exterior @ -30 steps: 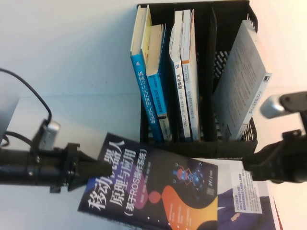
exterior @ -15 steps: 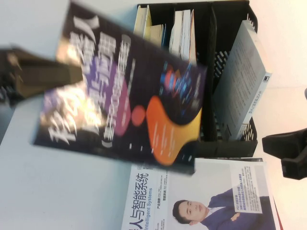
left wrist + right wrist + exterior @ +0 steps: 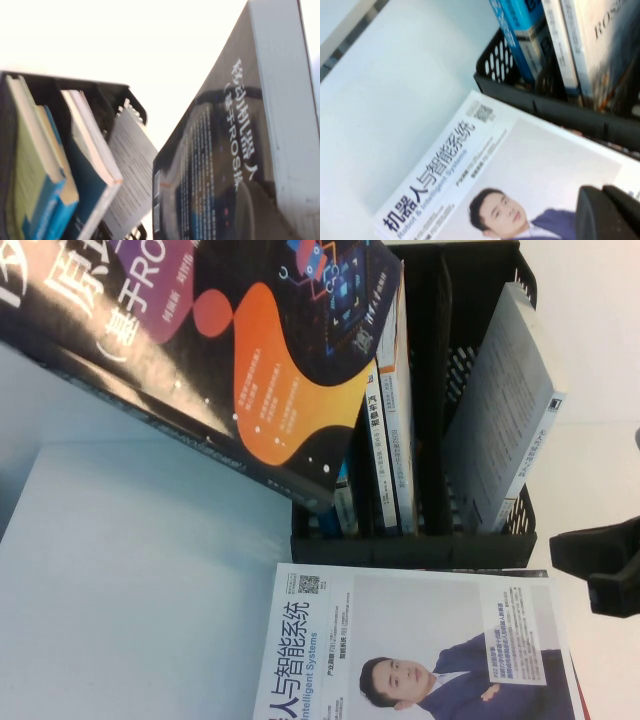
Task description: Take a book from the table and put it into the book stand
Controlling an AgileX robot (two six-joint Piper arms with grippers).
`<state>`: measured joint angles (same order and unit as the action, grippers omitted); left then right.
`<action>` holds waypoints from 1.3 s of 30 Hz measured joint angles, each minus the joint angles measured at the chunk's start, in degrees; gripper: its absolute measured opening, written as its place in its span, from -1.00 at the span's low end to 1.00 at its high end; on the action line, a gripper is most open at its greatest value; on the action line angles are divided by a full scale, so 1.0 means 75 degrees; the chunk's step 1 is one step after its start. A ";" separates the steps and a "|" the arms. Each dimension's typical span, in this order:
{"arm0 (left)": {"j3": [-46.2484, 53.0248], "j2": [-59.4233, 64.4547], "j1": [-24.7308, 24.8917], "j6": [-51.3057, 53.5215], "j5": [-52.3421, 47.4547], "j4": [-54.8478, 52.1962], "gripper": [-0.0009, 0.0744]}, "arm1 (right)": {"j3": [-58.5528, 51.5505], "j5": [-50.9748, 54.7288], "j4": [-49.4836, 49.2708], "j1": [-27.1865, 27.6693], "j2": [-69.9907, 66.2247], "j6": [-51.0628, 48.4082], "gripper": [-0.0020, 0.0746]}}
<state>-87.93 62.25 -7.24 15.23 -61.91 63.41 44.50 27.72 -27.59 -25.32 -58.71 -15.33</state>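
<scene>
Left gripper out of view, presumably holding book [image 3: 250, 350] aloft; level it over book stand [image 3: 480, 540] empty slot; right gripper [image 3: 600, 565] parked, aperture unclear.

Black book [image 3: 250, 350] upper left of frame: orange and purple blobs, blue circuit graphic, white title. Black mesh book stand [image 3: 480, 540]. White book [image 3: 420, 640] with dark-suited man, lower centre. White table [image 3: 130, 590]. Black right gripper [image 3: 600, 560], right edge.
</scene>
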 joint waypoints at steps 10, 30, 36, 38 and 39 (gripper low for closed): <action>-0.0832 0.1101 0.1796 -0.0587 0.0943 -0.1896 -0.68 | 0.0000 0.0596 0.1144 0.0000 0.0000 0.1068 -0.96; -0.4119 0.4804 0.5060 -0.4277 0.2757 -0.6982 -0.68 | -0.0284 0.1449 0.2444 0.0000 0.0000 0.2466 -0.96; -0.4593 0.5586 0.5224 -0.4723 0.2812 -0.7551 -0.68 | -0.0284 0.1464 0.2471 0.0000 0.0000 0.2466 -0.96; -0.4662 0.5788 0.5284 -0.4834 0.2949 -0.7556 -0.68 | -0.0284 0.1464 0.2488 0.0000 0.0000 0.2566 -0.96; -0.4696 0.5878 0.5302 -0.4849 0.2995 -0.7556 -0.68 | -0.0284 0.1464 0.2520 0.0000 0.0000 0.2601 -0.96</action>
<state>-123.15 106.34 32.52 -21.14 -39.45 6.74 42.37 38.70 -8.69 -25.32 -58.71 4.18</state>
